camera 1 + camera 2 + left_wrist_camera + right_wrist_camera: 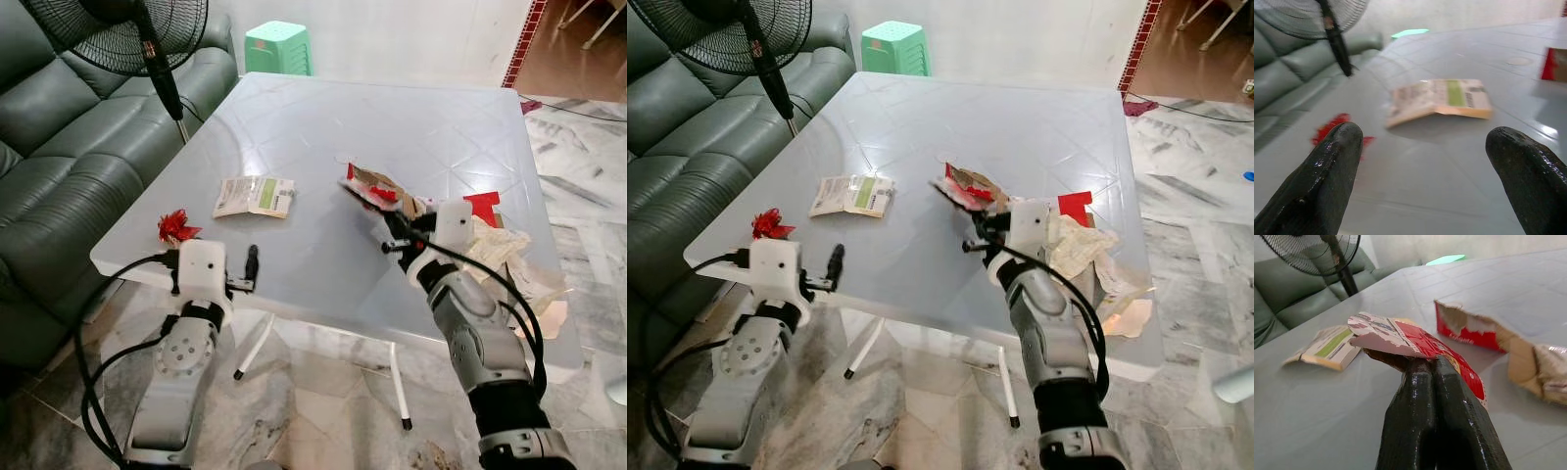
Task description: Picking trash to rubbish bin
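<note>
While the robot stands at the near edge of the white desk [323,147], the scene reads:
Right claw [1422,363]: fingers pressed together, clamped on a torn red-and-white wrapper [1400,338], lifted just above the desk.
Left claw [1425,161]: fingers spread apart, holding nothing, at the desk's near edge.
Flattened carton [256,196]: flat on the desk, beyond the left claw.
Red scrap [177,225]: on the desk's near-left corner.
Torn red box [1474,330]: on the desk, just beyond the held wrapper.

Red-white torn wrapper [1415,340]; beige-green packet [255,196]; grey-white table [323,137]; green stool [278,47]; dark-green sofa [59,147].
</note>
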Controlling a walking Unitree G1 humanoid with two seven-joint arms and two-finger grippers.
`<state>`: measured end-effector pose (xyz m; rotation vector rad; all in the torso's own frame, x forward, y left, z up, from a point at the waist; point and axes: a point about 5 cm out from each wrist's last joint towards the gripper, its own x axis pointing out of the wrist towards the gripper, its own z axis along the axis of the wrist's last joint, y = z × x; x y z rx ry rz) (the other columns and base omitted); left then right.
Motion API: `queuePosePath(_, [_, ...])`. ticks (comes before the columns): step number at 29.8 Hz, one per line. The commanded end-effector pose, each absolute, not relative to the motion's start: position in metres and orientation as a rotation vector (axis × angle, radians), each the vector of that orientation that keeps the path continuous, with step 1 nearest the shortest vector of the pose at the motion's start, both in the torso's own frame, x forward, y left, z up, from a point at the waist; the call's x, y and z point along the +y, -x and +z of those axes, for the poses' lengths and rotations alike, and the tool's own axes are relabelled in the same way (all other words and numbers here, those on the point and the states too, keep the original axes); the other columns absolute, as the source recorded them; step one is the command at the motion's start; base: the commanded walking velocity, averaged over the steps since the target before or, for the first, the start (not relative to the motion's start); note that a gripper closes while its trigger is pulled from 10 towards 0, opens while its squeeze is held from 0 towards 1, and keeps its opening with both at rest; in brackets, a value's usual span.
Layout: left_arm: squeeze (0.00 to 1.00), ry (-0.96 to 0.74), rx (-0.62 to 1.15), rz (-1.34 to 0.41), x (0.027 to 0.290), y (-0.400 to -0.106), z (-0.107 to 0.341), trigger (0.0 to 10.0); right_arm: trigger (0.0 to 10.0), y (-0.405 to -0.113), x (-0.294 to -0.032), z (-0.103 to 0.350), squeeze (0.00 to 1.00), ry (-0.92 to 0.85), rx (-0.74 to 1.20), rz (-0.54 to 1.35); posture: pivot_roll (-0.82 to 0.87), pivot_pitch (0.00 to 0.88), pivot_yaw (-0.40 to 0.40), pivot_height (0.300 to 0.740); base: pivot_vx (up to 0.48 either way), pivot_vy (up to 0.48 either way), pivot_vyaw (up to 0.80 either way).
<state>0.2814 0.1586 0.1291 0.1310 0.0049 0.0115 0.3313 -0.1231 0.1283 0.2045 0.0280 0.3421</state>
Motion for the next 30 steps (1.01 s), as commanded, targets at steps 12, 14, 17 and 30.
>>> queuePosePath(12, [0.00, -0.103, -0.037, 0.065, 0.164, -0.284, 0.132, 10.0, 10.0, -0.322, -0.114, 0.147, 0.00, -0.174, -0.025, 0.382, 0.07, 0.027, 0.006, 0.740, 0.000, 0.000, 0.00])
queuePosePath(14, [0.00, -0.098, -0.035, 0.067, 0.164, -0.284, 0.132, 10.0, 10.0, -0.322, -0.112, 0.150, 0.00, -0.169, -0.033, 0.385, 0.06, 0.027, 0.004, 0.740, 0.000, 0.319, 0.00])
queuePosePath(17, [0.00, -0.095, -0.037, 0.067, 0.164, -0.285, 0.132, 10.0, 10.0, -0.322, -0.110, 0.154, 0.00, -0.145, -0.044, 0.398, 0.07, 0.025, 0.002, 0.740, 0.000, 0.370, 0.00])
queuePosePath(30, [0.00, -0.086, -0.033, 0.058, 0.164, -0.286, 0.131, 10.0, 10.0, -0.320, -0.112, 0.156, 0.00, -0.128, -0.045, 0.373, 0.06, 0.027, 0.004, 0.740, 0.000, 0.449, 0.00])
